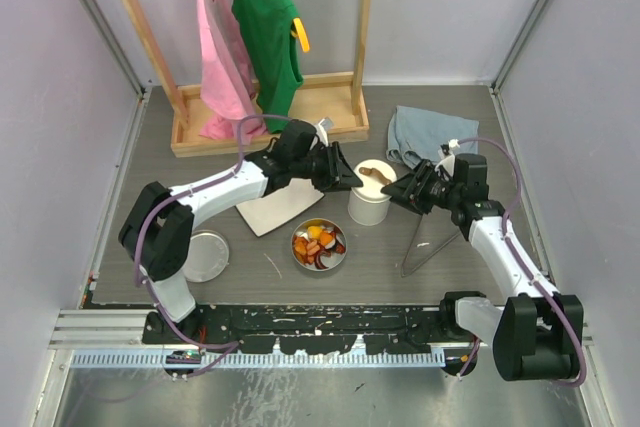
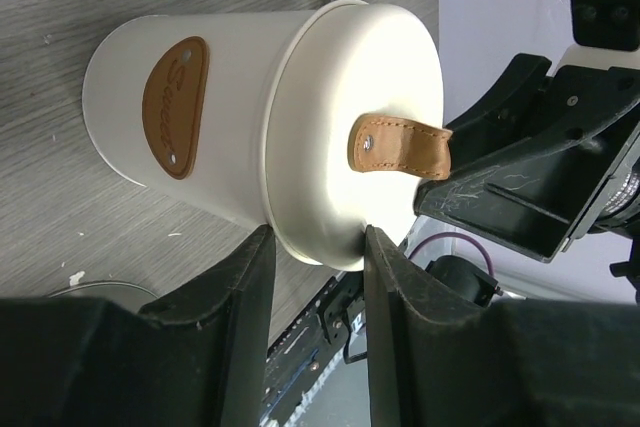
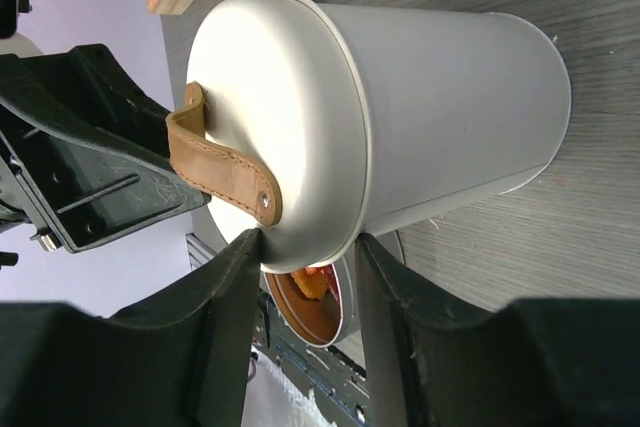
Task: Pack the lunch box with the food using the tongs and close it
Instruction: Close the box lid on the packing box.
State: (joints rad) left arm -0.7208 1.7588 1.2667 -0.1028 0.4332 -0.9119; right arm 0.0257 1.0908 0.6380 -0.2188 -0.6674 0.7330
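At mid-table a white canister [image 1: 368,205] stands between the arms. The left gripper [image 2: 317,243] and right gripper [image 3: 307,247] each pinch its lid [image 2: 360,97] at the rim. Only the left wrist view shows its patch [image 2: 174,105], reading "Sweet". Just near it sits 1 steel dish [image 1: 294,246] of food [image 1: 320,240]; the tongs [image 1: 412,243] lie to the right.

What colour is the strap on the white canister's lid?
The strap is tan brown, against the white lid; clearest in the left wrist view.
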